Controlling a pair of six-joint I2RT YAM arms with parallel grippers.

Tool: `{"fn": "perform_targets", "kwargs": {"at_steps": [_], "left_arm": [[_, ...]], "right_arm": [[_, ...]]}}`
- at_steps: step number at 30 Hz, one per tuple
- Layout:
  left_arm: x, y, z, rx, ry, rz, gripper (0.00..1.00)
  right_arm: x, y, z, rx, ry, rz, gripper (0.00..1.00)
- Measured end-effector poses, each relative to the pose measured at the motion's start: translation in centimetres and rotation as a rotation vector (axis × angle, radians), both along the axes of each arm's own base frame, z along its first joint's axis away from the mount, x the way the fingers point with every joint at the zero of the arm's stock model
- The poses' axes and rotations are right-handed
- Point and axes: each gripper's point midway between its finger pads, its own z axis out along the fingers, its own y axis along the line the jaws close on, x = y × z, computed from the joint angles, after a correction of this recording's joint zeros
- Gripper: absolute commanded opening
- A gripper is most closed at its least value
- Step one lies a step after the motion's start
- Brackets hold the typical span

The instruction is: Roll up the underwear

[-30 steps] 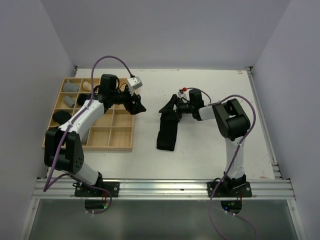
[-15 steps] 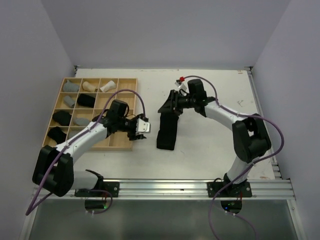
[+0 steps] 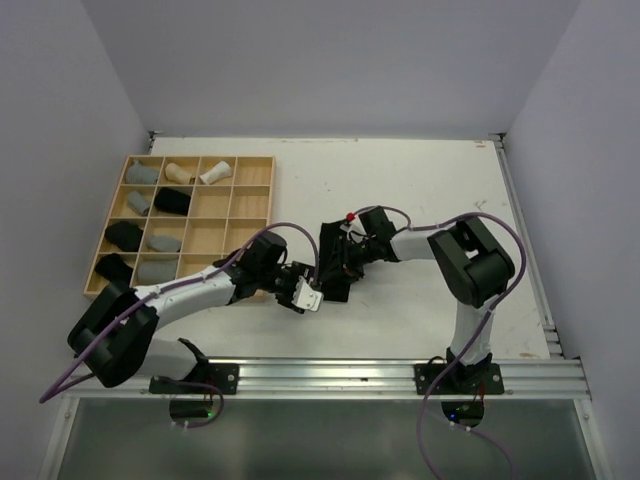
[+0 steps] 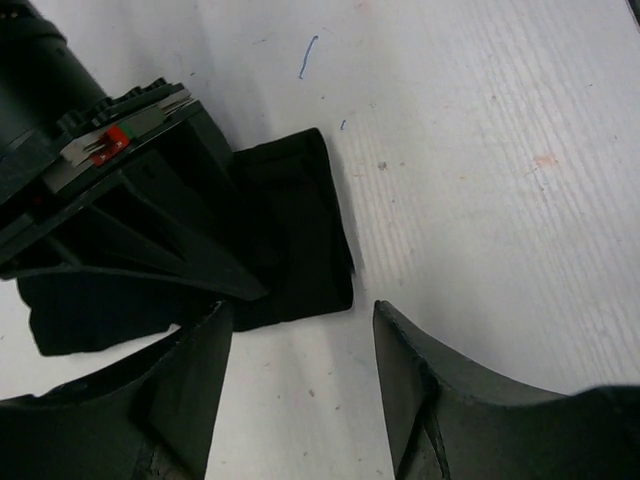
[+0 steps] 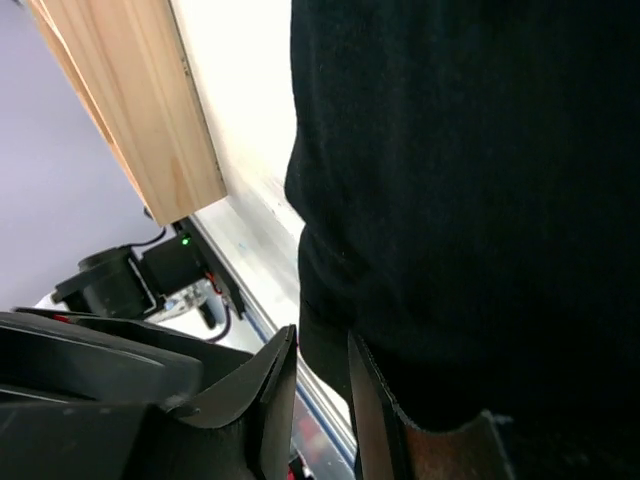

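Observation:
A black underwear (image 3: 331,238) lies as a folded strip at mid-table; it also shows in the left wrist view (image 4: 300,230) and fills the right wrist view (image 5: 480,150). My right gripper (image 3: 339,268) sits low on its near end, jaws narrowed to a slit (image 5: 322,335) with a fold of the cloth's edge between them. My left gripper (image 3: 312,286) reaches in from the left, just short of the cloth's near corner. It is open (image 4: 300,310) with only bare table between its fingers. The right gripper's fingers (image 4: 190,240) press on the cloth in the left wrist view.
A wooden grid tray (image 3: 248,292) stands at the left, its corner also in the right wrist view (image 5: 130,110). Its left compartments hold several rolled garments: grey (image 3: 143,172), beige (image 3: 178,172), white (image 3: 213,173), black (image 3: 125,235). The aluminium rail (image 3: 330,378) runs along the near edge.
My left arm swung from over the tray down to the cloth's near end, its jaws narrowing a little. The right gripper moved from the cloth's far end to its near end and closed in.

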Motion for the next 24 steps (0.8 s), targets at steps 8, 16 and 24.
{"fn": "perform_targets", "kwargs": {"at_steps": [8, 16, 24], "left_arm": [[-0.9, -1.8, -2.0, 0.035, -0.018, -0.052, 0.58], [-0.7, -2.0, -2.0, 0.034, -0.035, -0.055, 0.57], [-0.6, -1.7, -2.7, 0.058, -0.035, -0.060, 0.56]], "right_arm": [[0.3, 0.7, 0.4, 0.058, 0.000, 0.006, 0.34], [2.7, 0.9, 3.9, 0.043, -0.118, -0.046, 0.34], [2.5, 0.3, 2.7, -0.004, -0.120, -0.052, 0.32]]}}
